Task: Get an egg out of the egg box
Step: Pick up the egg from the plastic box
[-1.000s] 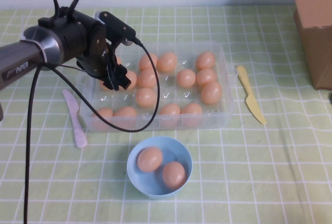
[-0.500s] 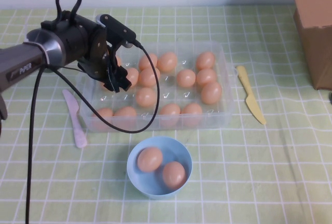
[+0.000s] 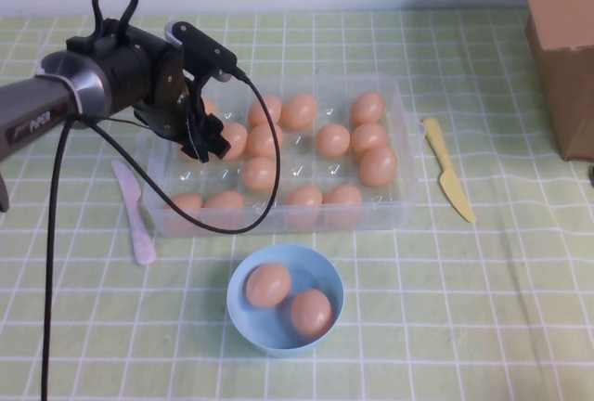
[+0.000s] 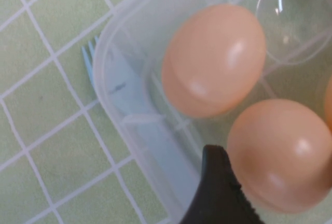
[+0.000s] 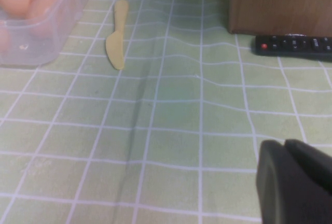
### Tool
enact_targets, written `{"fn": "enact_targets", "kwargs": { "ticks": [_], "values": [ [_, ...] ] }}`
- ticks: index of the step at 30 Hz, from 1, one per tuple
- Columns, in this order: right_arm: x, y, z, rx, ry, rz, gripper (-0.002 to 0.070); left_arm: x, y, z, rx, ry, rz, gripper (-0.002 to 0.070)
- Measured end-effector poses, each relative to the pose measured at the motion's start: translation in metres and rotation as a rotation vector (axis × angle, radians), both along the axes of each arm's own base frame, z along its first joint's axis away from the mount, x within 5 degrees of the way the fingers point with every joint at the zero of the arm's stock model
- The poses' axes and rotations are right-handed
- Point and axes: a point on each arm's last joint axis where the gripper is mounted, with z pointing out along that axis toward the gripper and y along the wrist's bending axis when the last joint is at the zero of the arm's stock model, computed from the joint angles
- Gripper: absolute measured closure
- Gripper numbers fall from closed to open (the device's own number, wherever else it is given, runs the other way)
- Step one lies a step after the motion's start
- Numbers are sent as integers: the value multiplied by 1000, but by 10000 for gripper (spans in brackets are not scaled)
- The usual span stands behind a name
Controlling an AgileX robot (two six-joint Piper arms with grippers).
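- Over the box's (image 3: pixel 401 146) far-left corner, the left gripper (image 3: pixel 206 141) hangs above an egg (image 4: pixel 282 154) to pick it; it is open.
- Off right, the right gripper (image 5: pixel 293 180) sits parked, apparently closed, empty.

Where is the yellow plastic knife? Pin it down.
In the high view, the yellow plastic knife lies on the green checked tablecloth on the robot's right, beside the clear plastic egg box, with the brown cardboard box farther right.

The egg box (image 3: pixel 405 199) was clear glossy plastic; the eggs (image 3: pixel 378 166) looked smooth and matt, and the tablecloth (image 3: pixel 483 308) soft checked fabric.
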Motion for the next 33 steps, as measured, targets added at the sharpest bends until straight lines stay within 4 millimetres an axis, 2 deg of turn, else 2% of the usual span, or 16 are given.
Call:
{"fn": "enact_targets", "kwargs": {
  "ticks": [9, 15, 33],
  "values": [
    [0, 0, 0, 0, 0, 0, 694, 1, -1, 1, -11, -14, -3, 265],
    [0, 0, 0, 0, 0, 0, 694, 3, -2, -9, -4, 3, -4, 265],
    [0, 0, 0, 0, 0, 0, 694, 6, -3, -17, -6, 3, -9, 266]
  ]
}}
